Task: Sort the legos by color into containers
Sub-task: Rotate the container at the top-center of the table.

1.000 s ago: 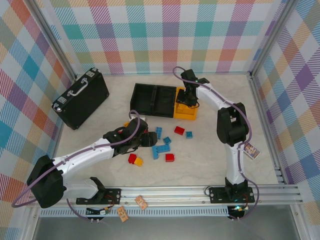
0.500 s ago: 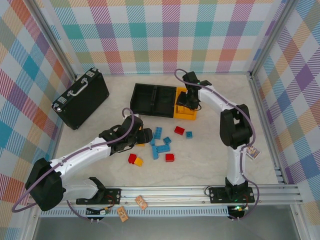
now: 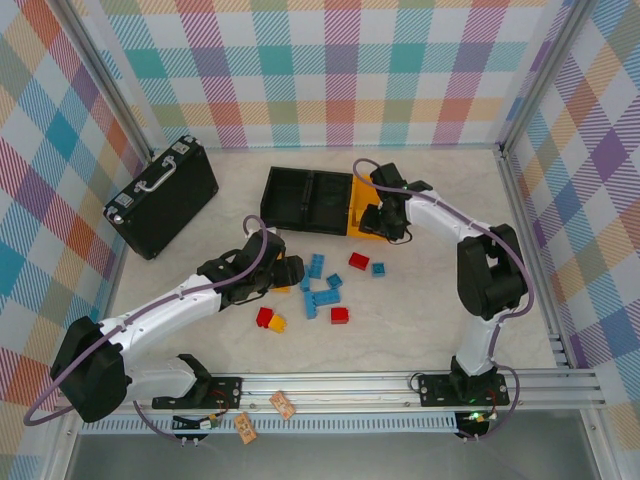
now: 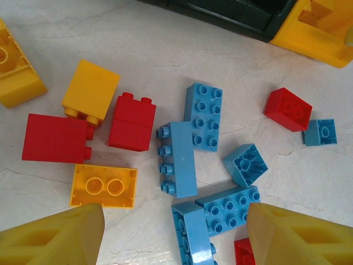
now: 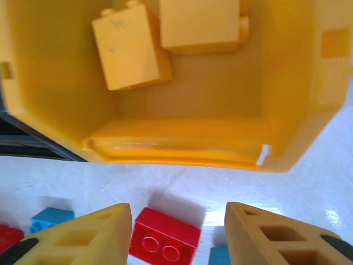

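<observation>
Loose legos lie mid-table: blue ones [image 3: 322, 298], red ones [image 3: 358, 261] and yellow ones [image 3: 277, 323]. The containers stand behind them, two black bins [image 3: 305, 198] joined to a yellow bin [image 3: 365, 228]. My left gripper [image 3: 287, 272] hovers open over the pile. In its wrist view the left gripper [image 4: 175, 237] frames a blue brick [image 4: 193, 234] on the table, with red [image 4: 131, 121] and yellow [image 4: 105, 186] bricks to the left. My right gripper [image 5: 177, 232] is open and empty above a red brick [image 5: 164, 240], at the near wall of the yellow bin [image 5: 182, 146], which holds two yellow bricks [image 5: 129, 47].
A larger black briefcase [image 3: 162, 196] with a silver handle lies at the back left. Checked walls enclose the table on three sides. Bare tabletop lies to the right of the pile and near the front rail [image 3: 350, 385].
My right gripper has drawn back from above the yellow bin to its near edge, and its jaws have opened wider. The left gripper has shifted slightly left over the pile.
</observation>
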